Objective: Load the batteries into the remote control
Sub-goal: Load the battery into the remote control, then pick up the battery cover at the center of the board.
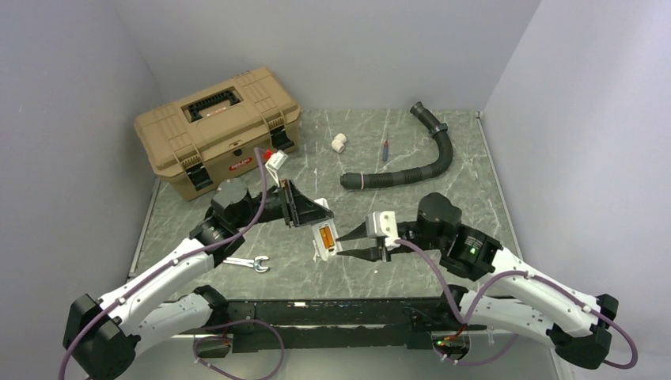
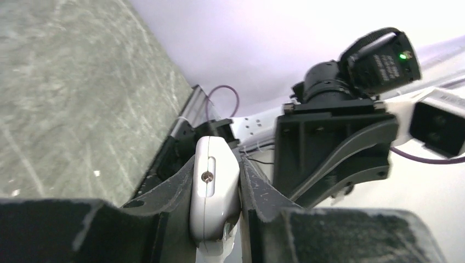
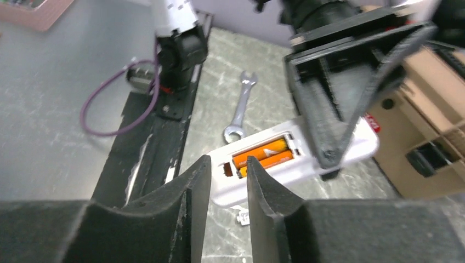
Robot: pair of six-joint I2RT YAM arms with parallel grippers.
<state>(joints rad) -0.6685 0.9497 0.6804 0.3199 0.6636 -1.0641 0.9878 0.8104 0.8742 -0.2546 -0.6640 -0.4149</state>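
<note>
Near the centre of the top view, lifted above the table (image 1: 443, 142), the remote control (image 3: 274, 176) is held with its back open, and two orange batteries (image 3: 262, 154) lie side by side in the recess. The left gripper (image 2: 215, 181) has it clamped: in the left wrist view its two dark fingers (image 2: 174, 189) press against both flat sides of the white body, closed down to the remote's thickness. The right gripper (image 3: 226, 164) sits just beside the remote's end nearest the batteries, its fingers (image 3: 194, 192) parted by only a narrow gap and holding nothing; whether the tips touch the casing cannot be told. Below the remote a silver wrench (image 1: 247, 263) lies on the table. Farther off, a tan toolbox (image 1: 214, 131) sits at upper left and a black ribbed hose (image 1: 411, 166) at upper right.
</note>
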